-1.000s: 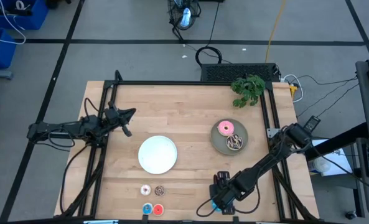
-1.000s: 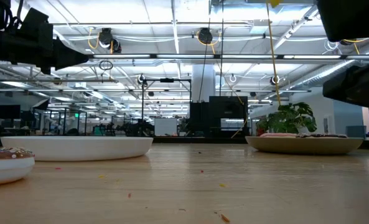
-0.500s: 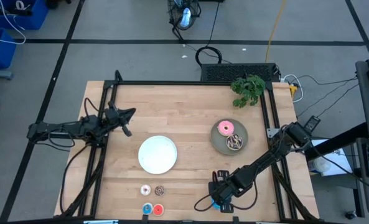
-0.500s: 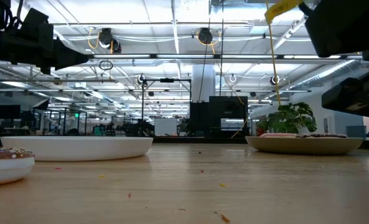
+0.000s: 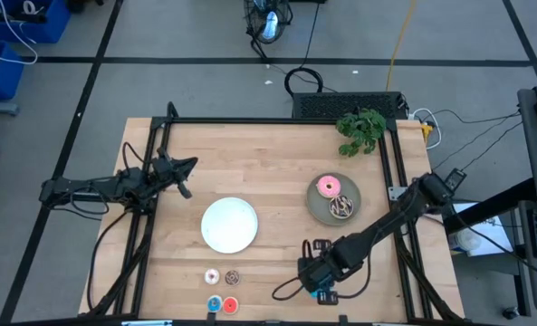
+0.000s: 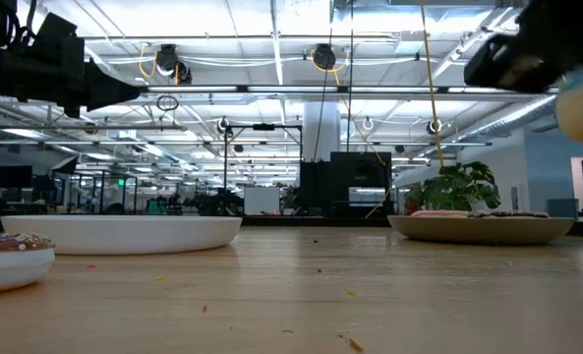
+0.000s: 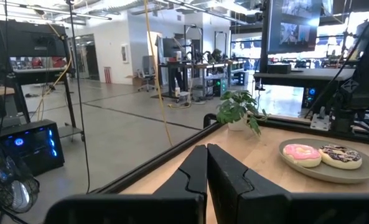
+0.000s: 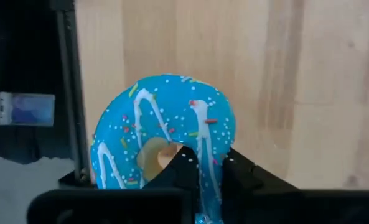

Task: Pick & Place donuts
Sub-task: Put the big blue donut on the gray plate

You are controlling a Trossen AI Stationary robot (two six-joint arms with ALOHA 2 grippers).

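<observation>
Blue-iced and sprinkled, the large blue donut [image 8: 165,146] sits pinched in the right gripper [image 8: 203,165], whose fingers close on its ring, near the table's [image 5: 268,154] near edge, right of centre. The pink donut [image 5: 328,186] and brown donut [image 5: 341,207] lie on the grey plate [image 5: 319,207]. Four tiny donuts [image 5: 222,290] cluster near the white plate [image 5: 229,225]. The left gripper [image 7: 207,163], fingers pressed together, waits at far left.

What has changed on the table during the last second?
The right gripper, shut on the blue donut, moved away from the table's front edge, mainly upward. The left gripper, both plates and the other donuts stayed in place.
</observation>
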